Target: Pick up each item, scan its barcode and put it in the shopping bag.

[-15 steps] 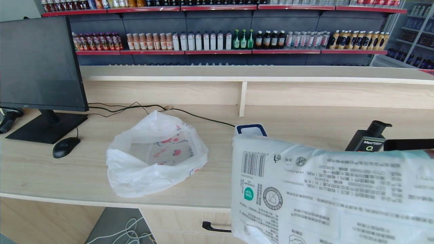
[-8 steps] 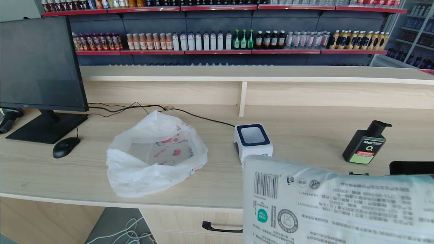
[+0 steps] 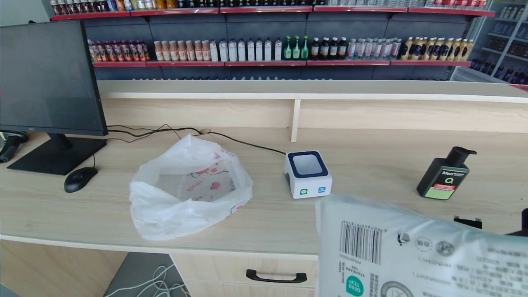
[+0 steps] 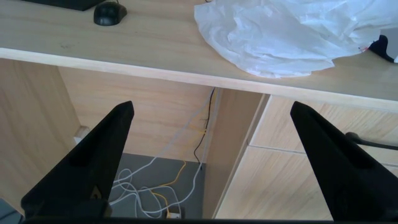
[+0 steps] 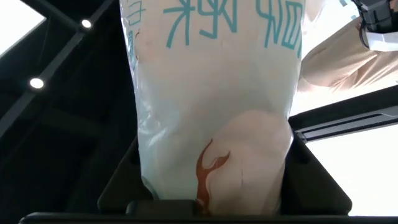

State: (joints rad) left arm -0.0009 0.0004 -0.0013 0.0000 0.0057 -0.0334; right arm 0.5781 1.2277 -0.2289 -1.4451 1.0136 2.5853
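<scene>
Barcode (image 3: 361, 242) on package (image 3: 433, 264); print seems unreadable

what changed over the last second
The package, held in the right gripper, moved down and toward the robot's right in the head view, uncovering the scanner and the dark bottle. Nothing was let go. The shopping bag, scanner, dark bottle, monitor and mouse stayed put.

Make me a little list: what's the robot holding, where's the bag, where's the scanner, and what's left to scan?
held: white package with barcode, in right tool
left tool: open, empty, below the counter edge
scanner: on the counter
shopping bag: open, left of scanner
left to scan: black pump bottle, upright, right of scanner
</scene>
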